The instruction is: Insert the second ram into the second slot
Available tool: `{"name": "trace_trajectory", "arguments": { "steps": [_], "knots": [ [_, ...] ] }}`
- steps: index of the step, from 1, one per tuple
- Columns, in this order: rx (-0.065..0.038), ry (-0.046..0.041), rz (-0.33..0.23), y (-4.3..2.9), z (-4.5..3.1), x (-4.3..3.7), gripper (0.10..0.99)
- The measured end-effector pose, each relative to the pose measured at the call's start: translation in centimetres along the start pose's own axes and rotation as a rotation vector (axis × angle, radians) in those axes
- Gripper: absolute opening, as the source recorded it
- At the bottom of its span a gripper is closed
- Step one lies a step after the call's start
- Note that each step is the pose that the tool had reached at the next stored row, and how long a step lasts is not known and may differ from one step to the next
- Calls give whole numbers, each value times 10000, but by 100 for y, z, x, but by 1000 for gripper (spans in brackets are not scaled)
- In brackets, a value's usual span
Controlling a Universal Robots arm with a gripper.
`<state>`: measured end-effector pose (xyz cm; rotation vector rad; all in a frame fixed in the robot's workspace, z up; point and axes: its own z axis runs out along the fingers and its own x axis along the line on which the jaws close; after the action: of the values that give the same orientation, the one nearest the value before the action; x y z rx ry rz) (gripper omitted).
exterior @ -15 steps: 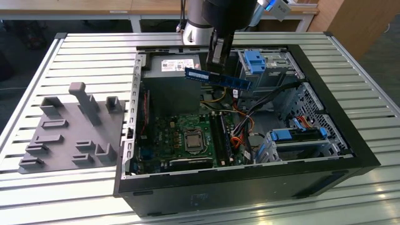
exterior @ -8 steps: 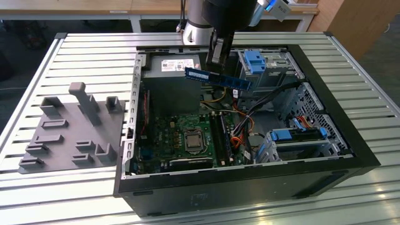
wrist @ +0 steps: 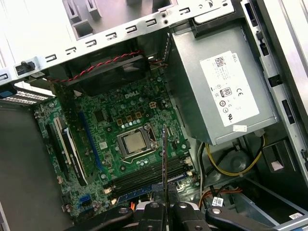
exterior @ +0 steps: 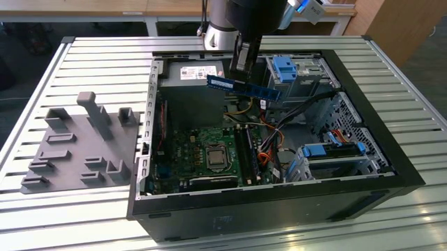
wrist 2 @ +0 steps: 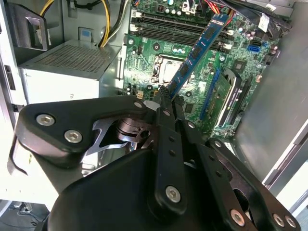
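My gripper [exterior: 241,67] is shut on the middle of the second ram [exterior: 244,87], a thin blue board with dark chips. It hangs level above the open computer case [exterior: 391,157], over the power supply's edge. In the second wrist view the second ram [wrist 2: 197,50] juts out from my gripper [wrist 2: 163,102] over the green motherboard. In the first wrist view I see the second ram [wrist: 164,161] edge-on, above the row of long dark memory slots [wrist: 149,177] beside the processor socket [wrist: 134,144]. It is well clear of them. I cannot tell which one is the second slot.
A grey power supply [exterior: 192,78] fills the case's back corner. Light-blue drive-bay clips [exterior: 283,68] and drive cages [exterior: 335,151] sit on the exterior view's right, with cables [exterior: 293,110] running between them. A grey fixture with upright posts [exterior: 77,141] lies outside the case on the left.
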<state>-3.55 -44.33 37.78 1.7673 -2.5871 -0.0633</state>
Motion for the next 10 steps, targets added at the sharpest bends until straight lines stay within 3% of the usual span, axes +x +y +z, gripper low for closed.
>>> {"name": "trace_trajectory", "arguments": {
  "steps": [10],
  "knots": [
    [2, -5, 129, 0, 0, 0, 137]
  ]
}}
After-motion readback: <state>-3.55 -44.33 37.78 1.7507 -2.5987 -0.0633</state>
